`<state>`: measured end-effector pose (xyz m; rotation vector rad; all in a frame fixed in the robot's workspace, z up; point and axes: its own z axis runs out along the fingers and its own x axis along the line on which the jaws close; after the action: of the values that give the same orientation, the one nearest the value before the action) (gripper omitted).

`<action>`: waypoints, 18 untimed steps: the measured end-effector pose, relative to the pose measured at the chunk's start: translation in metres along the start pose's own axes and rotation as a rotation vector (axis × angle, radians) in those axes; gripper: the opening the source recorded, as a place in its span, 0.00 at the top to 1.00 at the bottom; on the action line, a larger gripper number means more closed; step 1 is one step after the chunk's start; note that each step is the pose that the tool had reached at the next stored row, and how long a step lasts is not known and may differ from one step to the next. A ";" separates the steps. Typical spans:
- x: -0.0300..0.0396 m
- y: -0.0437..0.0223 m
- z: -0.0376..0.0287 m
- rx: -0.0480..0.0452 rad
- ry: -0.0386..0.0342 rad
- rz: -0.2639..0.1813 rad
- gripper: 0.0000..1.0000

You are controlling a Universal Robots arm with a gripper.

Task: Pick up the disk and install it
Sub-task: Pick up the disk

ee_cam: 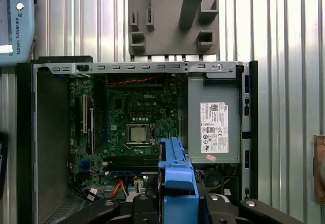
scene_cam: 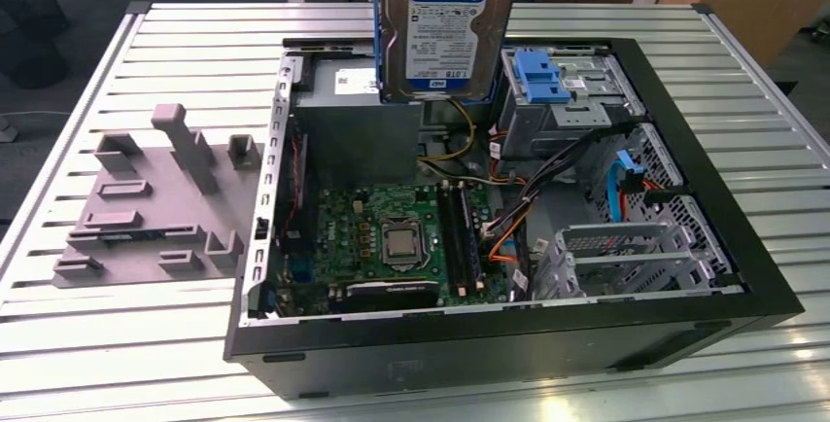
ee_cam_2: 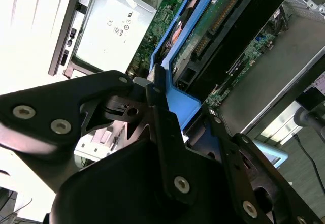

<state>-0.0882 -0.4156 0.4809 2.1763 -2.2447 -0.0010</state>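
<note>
1. While the gripper [ee_cam_2: 170, 115] pinches the blue frame [ee_cam_2: 177, 97] between its black fingers [ee_cam_2: 127, 113], the disk [scene_cam: 448, 28] hangs from it in the air, and the jaws are closed on that frame from both sides.
2. In the exterior view the disk stands on its edge, with the white-and-blue label towards the camera. In the second wrist view its green circuit side [ee_cam_2: 213, 26] shows inside the frame.
3. In the first wrist view the blue frame [ee_cam: 177, 178] sticks out between the gripper's black parts [ee_cam: 177, 206], and the opened machine lies below it.
4. Below the disk lies the computer case [scene_cam: 710, 150], on its side and with its cover off. The disk is over the case, not yet in any bay.
5. Inside the case I see the green motherboard [scene_cam: 376, 237] with the metal processor socket [ee_cam: 138, 132]. The grey power-supply box [ee_cam: 213, 127] with a white sticker lies just beside the motherboard.
6. At the exterior view's right, inside the case, there is a blue plastic bracket [scene_cam: 542, 74] with no drive in it. Nearer to the camera is a metal drive cage [scene_cam: 623, 252], and orange and black cables [scene_cam: 519, 218] run between them.
7. The case rests on a table of metal slats [scene_cam: 194, 33].
8. Beside the case, at the exterior view's left, a grey fixture plate [scene_cam: 155, 198] with raised blocks lies on the table.
</note>
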 end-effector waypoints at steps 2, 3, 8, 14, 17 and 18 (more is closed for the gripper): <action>0.0000 0.0000 0.0000 0.0000 0.0000 0.000 0.64; 0.0001 0.0000 0.0000 0.0000 0.0000 0.000 0.64; 0.0043 -0.0001 0.0001 0.0000 0.0000 0.000 0.64; 0.0116 -0.0004 0.0002 0.0000 0.0001 0.000 0.64; 0.0177 -0.0006 0.0004 0.0000 0.0000 0.000 0.64; 0.0196 -0.0006 0.0005 0.0000 0.0001 0.000 0.64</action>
<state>-0.0882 -0.4351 0.4807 2.1763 -2.2446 -0.0009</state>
